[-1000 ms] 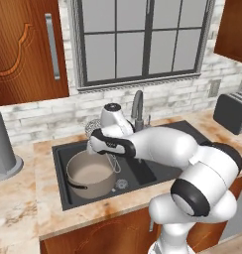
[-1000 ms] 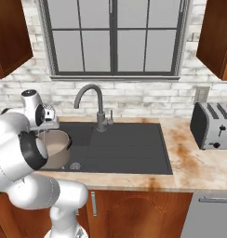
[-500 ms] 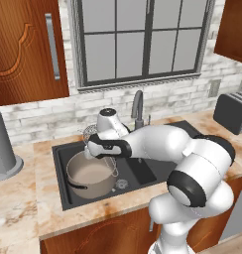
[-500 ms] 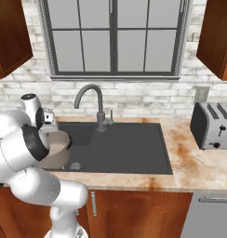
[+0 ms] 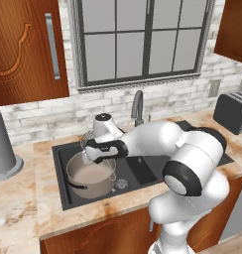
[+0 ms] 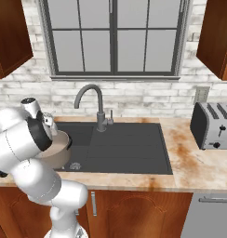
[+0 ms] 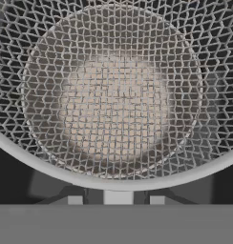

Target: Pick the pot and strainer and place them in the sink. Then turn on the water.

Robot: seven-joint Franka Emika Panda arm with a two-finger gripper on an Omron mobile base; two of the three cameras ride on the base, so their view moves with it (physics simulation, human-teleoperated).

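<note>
Gripper (image 5: pixel 99 155) is carrying the small round silver wire-mesh strainer (image 7: pixel 113 95), clamped at its handle, over the wide grey-taupe metal pot (image 5: pixel 88 178).

The pot is sitting in the left basin of the dark charcoal rectangular sink (image 6: pixel 129 153). Keep the strainer level while lowering it and release only once it is resting in the pot or basin; the grey curved tap (image 6: pixel 90 100) is running no water yet.

Glossy white rounded arm segments (image 5: pixel 192 149), dark black joint bands, white wrist cap.
</note>
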